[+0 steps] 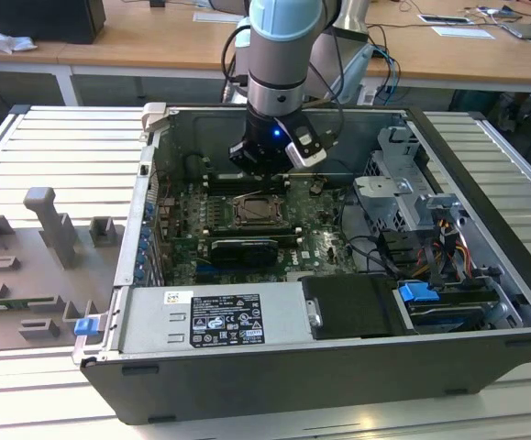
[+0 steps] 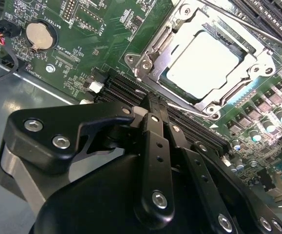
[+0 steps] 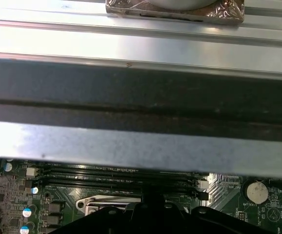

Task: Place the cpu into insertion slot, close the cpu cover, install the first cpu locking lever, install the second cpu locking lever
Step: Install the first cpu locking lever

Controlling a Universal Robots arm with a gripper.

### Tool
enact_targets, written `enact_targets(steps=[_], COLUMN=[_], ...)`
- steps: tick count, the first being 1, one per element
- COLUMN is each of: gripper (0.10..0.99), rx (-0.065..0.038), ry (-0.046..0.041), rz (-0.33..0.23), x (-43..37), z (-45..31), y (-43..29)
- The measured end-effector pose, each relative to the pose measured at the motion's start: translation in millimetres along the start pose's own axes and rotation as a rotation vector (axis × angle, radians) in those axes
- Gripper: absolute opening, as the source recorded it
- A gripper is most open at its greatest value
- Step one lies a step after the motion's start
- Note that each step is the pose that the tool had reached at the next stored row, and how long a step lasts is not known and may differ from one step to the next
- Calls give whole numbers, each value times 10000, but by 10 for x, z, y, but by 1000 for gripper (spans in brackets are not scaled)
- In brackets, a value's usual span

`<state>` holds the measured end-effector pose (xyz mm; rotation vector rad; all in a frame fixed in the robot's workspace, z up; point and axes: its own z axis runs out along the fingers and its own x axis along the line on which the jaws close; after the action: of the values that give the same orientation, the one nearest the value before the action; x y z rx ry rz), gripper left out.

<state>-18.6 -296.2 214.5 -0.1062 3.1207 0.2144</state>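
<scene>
The cpu (image 2: 204, 63) lies flat in the insertion slot (image 2: 238, 92), its silver top showing through the window of the cpu cover (image 2: 153, 51), which is folded down over it. One thin locking lever rod (image 2: 187, 112) runs along the socket edge closest to my fingertips; another (image 2: 250, 24) crosses the far side. My gripper (image 2: 149, 103) is shut, with its black fingers (image 2: 155, 146) pressed together and the tips just short of the near lever. In the exterior view the gripper (image 1: 265, 174) hangs inside the case behind the socket (image 1: 263, 213).
The open computer case (image 1: 274, 367) lies on a ribbed metal table (image 1: 54, 137). Memory slots (image 2: 126, 87), a coin battery (image 2: 39, 35), a black card (image 1: 242, 247), drive cages and cables (image 1: 430, 247) surround the socket. Grey fixtures (image 1: 49, 229) stand at the exterior view's left.
</scene>
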Motion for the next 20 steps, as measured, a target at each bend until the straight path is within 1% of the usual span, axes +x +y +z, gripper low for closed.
enact_targets(steps=[4,6,8,20], gripper=[106,106,106,106], rx=[0,1,0,1], ry=[0,0,0,0], rz=[-1,0,-1,0], x=[1,2,2,3], z=[23,53,66,100], y=[-3,-7,-9,-14])
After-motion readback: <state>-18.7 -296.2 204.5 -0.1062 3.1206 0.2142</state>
